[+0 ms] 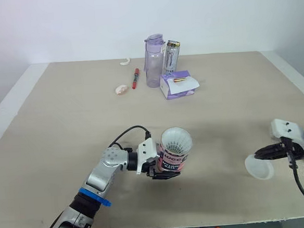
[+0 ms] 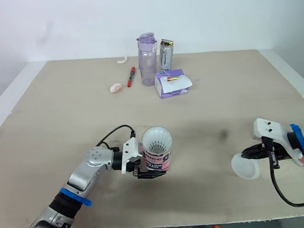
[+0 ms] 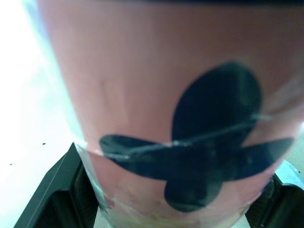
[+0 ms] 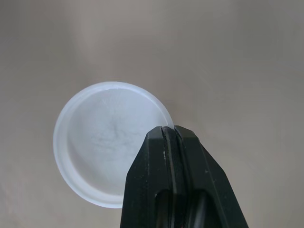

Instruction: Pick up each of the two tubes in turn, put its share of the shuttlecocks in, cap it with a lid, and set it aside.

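My left gripper (image 1: 163, 168) is shut on a pink tube (image 1: 175, 157) with black print, held over the table's front middle. White shuttlecock feathers (image 1: 176, 140) show in the tube's open mouth. In the left wrist view the pink tube (image 3: 171, 118) sits between the fingers (image 3: 52, 190). My right gripper (image 1: 260, 153) at the front right is shut on the rim of a translucent white lid (image 1: 259, 167), held just above the table. The right wrist view shows the lid (image 4: 107, 142) pinched at its edge by the gripper (image 4: 169, 130).
At the table's back stand a purple water bottle (image 1: 154, 61), a can (image 1: 171, 56) and a purple tissue pack (image 1: 177, 84). A red pen (image 1: 136, 77), a small pale object (image 1: 121, 89) and a white hook-shaped piece (image 1: 125, 61) lie to their left.
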`<action>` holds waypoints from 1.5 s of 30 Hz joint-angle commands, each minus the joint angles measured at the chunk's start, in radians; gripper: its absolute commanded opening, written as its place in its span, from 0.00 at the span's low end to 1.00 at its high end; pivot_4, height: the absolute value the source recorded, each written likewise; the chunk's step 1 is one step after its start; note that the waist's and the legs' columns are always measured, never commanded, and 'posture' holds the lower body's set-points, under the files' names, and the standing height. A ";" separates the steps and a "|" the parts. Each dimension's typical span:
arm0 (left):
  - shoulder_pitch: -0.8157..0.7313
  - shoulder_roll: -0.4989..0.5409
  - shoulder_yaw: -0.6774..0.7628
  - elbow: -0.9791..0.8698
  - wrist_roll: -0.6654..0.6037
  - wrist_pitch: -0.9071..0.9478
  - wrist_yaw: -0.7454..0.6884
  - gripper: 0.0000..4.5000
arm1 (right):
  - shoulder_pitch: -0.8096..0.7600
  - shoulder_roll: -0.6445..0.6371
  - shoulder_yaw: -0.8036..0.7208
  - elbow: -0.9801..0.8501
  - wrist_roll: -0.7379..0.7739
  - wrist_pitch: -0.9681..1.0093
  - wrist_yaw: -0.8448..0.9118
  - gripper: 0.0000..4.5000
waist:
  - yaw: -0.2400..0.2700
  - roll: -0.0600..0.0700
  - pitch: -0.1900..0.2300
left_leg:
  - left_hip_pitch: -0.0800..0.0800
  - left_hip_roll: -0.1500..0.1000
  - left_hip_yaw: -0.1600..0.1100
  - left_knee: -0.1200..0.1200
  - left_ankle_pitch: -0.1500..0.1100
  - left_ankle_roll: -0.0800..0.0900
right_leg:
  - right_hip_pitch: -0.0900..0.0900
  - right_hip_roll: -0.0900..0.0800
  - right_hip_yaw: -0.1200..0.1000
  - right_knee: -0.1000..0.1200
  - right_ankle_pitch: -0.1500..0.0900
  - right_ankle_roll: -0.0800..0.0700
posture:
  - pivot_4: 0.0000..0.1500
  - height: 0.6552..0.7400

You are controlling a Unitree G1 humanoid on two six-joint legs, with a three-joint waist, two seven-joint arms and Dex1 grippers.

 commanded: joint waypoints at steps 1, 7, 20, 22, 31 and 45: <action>-0.044 0.009 -0.015 0.071 0.049 0.035 0.017 0.78 | -0.373 0.076 0.061 -0.240 0.124 0.105 0.014 0.02 | 0.003 -0.008 0.000 | 0.000 0.001 -0.004 0.000 0.001 0.001 | 0.001 0.002 -0.003 0.000 -0.001 -0.002 | 1.00 1.00; -0.071 -0.005 -0.028 0.108 0.072 0.016 0.044 0.78 | -0.589 0.206 0.162 -0.278 0.143 0.166 0.006 0.02 | 0.003 -0.006 0.000 | 0.000 0.001 -0.001 0.000 0.001 0.001 | 0.000 0.000 -0.002 0.000 0.001 -0.003 | 1.00 1.00; -0.078 -0.007 -0.024 0.105 0.083 0.008 0.051 0.78 | -0.610 0.325 0.278 -0.264 0.048 0.093 0.006 0.02 | 0.004 -0.006 0.000 | -0.001 0.002 0.000 0.000 0.001 0.001 | -0.001 0.000 -0.003 0.000 0.001 -0.004 | 1.00 1.00; -0.073 -0.003 -0.023 0.099 0.085 0.010 0.054 0.78 | -0.615 0.326 0.288 -0.255 0.030 0.074 0.012 0.02 | 0.004 -0.006 0.000 | -0.001 0.002 0.000 0.000 0.001 0.001 | -0.001 0.000 -0.003 0.000 0.001 -0.004 | 1.00 1.00; -0.056 0.011 -0.017 0.088 0.088 0.016 0.064 0.78 | -0.620 0.339 0.314 -0.236 -0.002 0.040 0.049 0.02 | 0.003 -0.006 0.000 | -0.001 0.002 0.000 0.000 0.001 0.001 | -0.001 0.000 -0.003 0.000 0.002 -0.004 | 1.00 1.00; -0.052 0.009 -0.018 0.090 0.090 0.025 0.080 0.78 | -0.597 0.358 0.361 -0.205 -0.048 -0.030 0.072 0.02 | 0.003 -0.006 0.000 | -0.001 0.002 0.000 0.000 0.001 0.001 | -0.001 0.000 -0.003 0.000 0.001 -0.005 | 1.00 1.00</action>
